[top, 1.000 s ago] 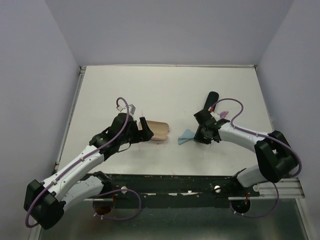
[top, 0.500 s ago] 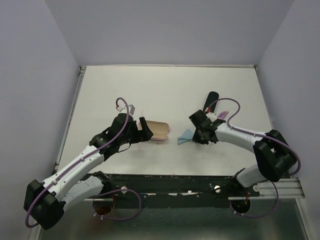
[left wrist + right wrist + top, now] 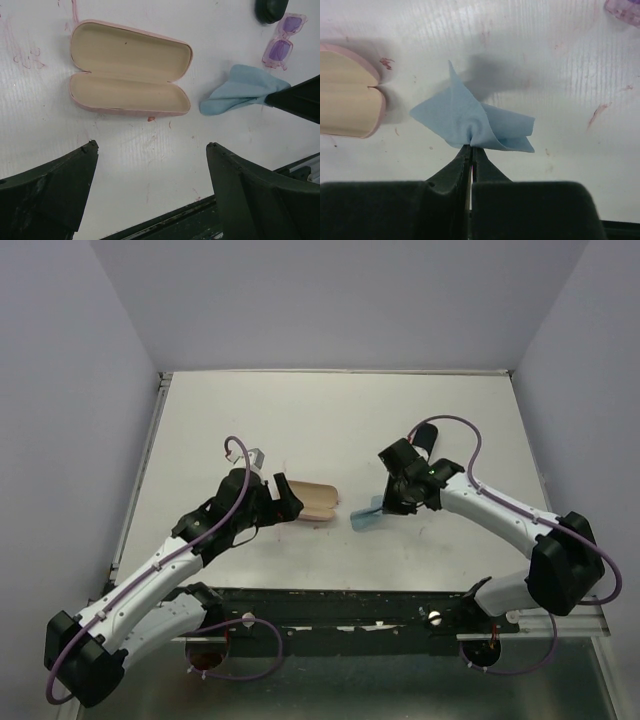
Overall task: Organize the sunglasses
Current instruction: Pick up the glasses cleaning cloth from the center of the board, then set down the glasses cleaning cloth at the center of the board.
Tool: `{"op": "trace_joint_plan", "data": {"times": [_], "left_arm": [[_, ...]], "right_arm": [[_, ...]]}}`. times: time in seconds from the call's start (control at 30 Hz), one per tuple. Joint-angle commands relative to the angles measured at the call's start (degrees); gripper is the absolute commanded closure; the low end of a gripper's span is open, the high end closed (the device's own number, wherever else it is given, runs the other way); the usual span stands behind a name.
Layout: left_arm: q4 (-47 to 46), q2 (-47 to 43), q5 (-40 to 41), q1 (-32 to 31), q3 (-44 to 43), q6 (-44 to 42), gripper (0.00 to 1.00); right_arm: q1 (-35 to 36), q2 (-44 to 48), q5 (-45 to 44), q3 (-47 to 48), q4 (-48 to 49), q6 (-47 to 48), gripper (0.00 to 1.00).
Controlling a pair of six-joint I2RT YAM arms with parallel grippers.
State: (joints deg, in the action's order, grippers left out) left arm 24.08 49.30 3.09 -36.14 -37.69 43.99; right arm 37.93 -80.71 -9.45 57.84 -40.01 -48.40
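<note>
Sunglasses, pale pink-purple pair (image 3: pixel 282 40), lie on the white table (image 3: pixel 330 420), just beside the rounded end of a black case (image 3: pixel 270 9) and near a light blue cloth (image 3: pixel 475 122), not touching it; right gripper (image 3: pixel 471 147) has its fingers pressed together on a bunched corner of the cloth, pinching it; cloth fans out from the pinch, shadow on the table behind it; pink case (image 3: pixel 130 70) lies open on the table, both halves showing bare beige lining, beside the cloth and apart from it; left gripper (image 3: pixel 150 150) hangs over the table at the near side of the pink case, fingers spread wide, gripping nothing.
</note>
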Motion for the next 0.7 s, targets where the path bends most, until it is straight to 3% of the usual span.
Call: {"op": "trace_joint_plan", "data": {"times": [0.0,0.17,0.3,0.43,0.5,0.57,0.67], "left_arm": [[1.6,-0.5,1.7,-0.3,-0.9,-0.4,0.01],[1.8,1.3,1.1,-0.2,-2.4,-1.5,0.01],[1.3,2.4,-0.1,-0.2,-2.6,-2.3,0.01],[1.3,4.4,-1.9,-0.3,-3.4,-2.5,0.01],[1.1,5.8,-3.0,-0.6,-3.8,-2.8,0.01],[1.3,7.7,-3.0,-1.4,-4.9,-2.9,0.01],[4.6,11.8,-2.0,-4.4,-8.1,-1.7,0.01]], "right_arm": [[0.1,-3.0,3.9,1.4,-7.6,2.9,0.91],[0.1,-6.8,18.3,6.2,-6.2,7.4,0.91],[-0.7,-8.6,17.2,8.2,-6.8,8.3,0.91],[-4.8,-7.7,14.5,2.2,-5.8,8.1,0.89],[-8.0,-7.4,10.3,-2.2,-6.0,7.6,0.82],[-9.9,-6.7,4.0,-4.6,-6.8,5.9,0.66],[-10.0,-3.6,1.6,-6.3,-7.4,5.1,0.5]]}}
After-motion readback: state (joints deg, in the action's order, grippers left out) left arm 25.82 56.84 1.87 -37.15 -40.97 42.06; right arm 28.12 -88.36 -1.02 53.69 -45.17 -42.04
